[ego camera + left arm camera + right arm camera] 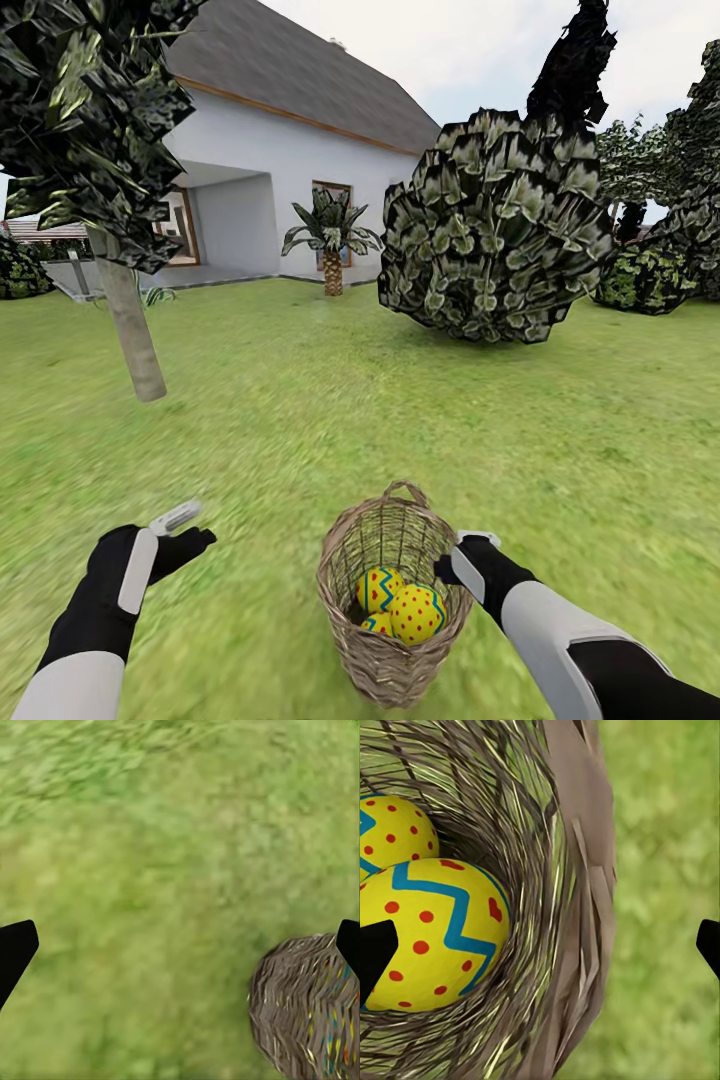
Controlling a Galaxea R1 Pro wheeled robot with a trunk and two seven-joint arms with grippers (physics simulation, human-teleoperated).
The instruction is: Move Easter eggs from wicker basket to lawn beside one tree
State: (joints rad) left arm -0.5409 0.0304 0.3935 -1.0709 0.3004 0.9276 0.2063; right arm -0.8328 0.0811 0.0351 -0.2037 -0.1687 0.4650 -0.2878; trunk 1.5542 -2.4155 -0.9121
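Easter eggs, three yellow ones with red dots and blue zigzags, lie together in the bottom of the wicker basket, which stands upright on the lawn just in front of the robot. The right gripper hangs over the basket's rim, fingers spread wide, one tip above an egg and the other outside the wall. The left gripper, also spread and empty, hovers over bare grass beside the basket. Open grass runs ahead to the tree at left. No writing is legible.
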